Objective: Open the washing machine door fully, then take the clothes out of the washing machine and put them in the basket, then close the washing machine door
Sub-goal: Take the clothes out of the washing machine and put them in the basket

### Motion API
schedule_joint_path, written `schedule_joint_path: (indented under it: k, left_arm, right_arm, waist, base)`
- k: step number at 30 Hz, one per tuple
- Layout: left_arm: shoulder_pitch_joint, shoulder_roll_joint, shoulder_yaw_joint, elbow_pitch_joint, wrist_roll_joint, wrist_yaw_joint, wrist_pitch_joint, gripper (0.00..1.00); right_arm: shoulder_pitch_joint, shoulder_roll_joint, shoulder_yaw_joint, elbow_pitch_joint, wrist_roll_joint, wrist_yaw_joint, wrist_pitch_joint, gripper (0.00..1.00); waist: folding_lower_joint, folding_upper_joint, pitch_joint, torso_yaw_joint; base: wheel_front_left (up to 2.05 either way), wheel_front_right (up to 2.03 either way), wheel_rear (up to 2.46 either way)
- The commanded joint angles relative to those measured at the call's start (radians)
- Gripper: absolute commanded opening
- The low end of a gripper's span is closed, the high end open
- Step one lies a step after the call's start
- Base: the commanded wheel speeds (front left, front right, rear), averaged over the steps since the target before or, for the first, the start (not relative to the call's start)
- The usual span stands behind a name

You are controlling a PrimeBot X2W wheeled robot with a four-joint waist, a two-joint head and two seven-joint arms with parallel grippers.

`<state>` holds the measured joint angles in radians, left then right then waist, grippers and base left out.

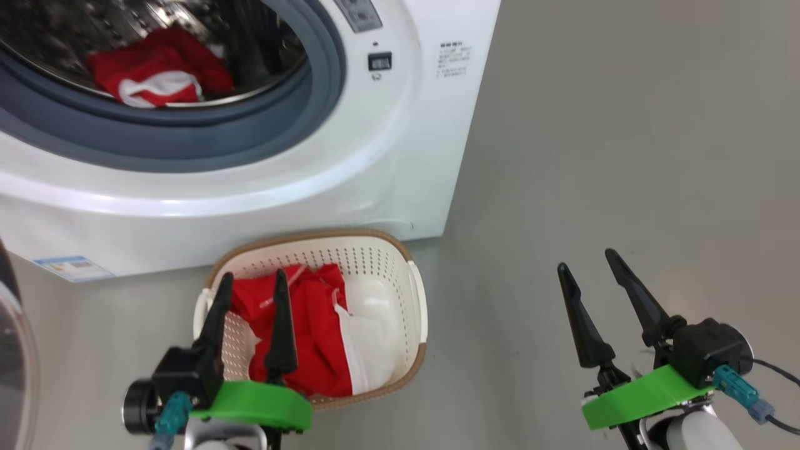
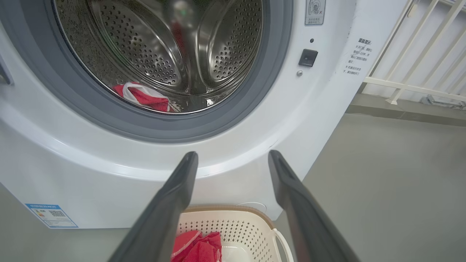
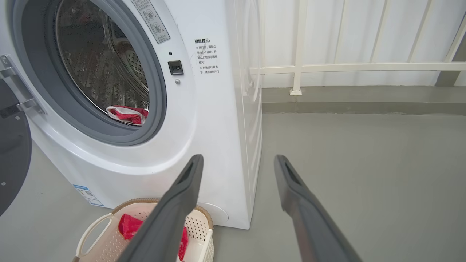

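The washing machine [image 1: 387, 156] stands open, and a red garment with white trim [image 1: 156, 69] lies at the bottom of its steel drum [image 2: 145, 54]. The washing machine door [image 3: 12, 145] is swung out to the left, its glass edge [image 1: 12, 350] at the head view's left border. The basket [image 1: 375, 262] sits on the floor against the machine's front, holding red and white clothes [image 1: 319, 331]. My left gripper [image 1: 253, 278] hovers open and empty over the basket's left half, pointing toward the machine. My right gripper [image 1: 587, 261] is open and empty above bare floor, right of the basket.
Grey floor [image 1: 625, 156] stretches to the right of the machine. A white railing [image 3: 327, 67] on a low curb runs behind it. A blue label [image 1: 72, 267] marks the machine's lower left front.
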<state>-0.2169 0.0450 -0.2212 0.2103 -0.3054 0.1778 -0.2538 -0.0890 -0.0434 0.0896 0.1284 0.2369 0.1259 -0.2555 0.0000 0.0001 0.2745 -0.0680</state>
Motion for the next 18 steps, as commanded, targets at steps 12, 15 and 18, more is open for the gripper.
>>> schedule_joint_path:
  k: [12, 15, 18]
  left_arm:
    - [0.157, 0.084, -0.009, -0.195, 0.071, 0.038, 0.042, 1.00]
    - [0.198, 0.097, -0.008, -0.232, 0.071, 0.046, 0.063, 1.00]
    - [0.237, 0.103, -0.007, -0.259, 0.069, 0.058, 0.081, 1.00]
  right_arm:
    - [0.079, -0.007, 0.001, 0.009, -0.009, 0.005, -0.006, 1.00]
    - [0.097, -0.007, -0.001, 0.013, -0.009, 0.005, -0.006, 1.00]
    - [0.115, -0.007, -0.004, 0.018, -0.009, 0.005, -0.006, 1.00]
  waist:
    - [0.0000, -0.0001, -0.167, 0.046]
    - [0.0000, -0.0001, -0.193, 0.046]
    - [0.0000, -0.0001, -0.218, 0.048]
  base:
    - [0.00, 0.00, 0.00]
    - [0.00, 0.00, 0.00]
    - [0.00, 0.00, 0.00]
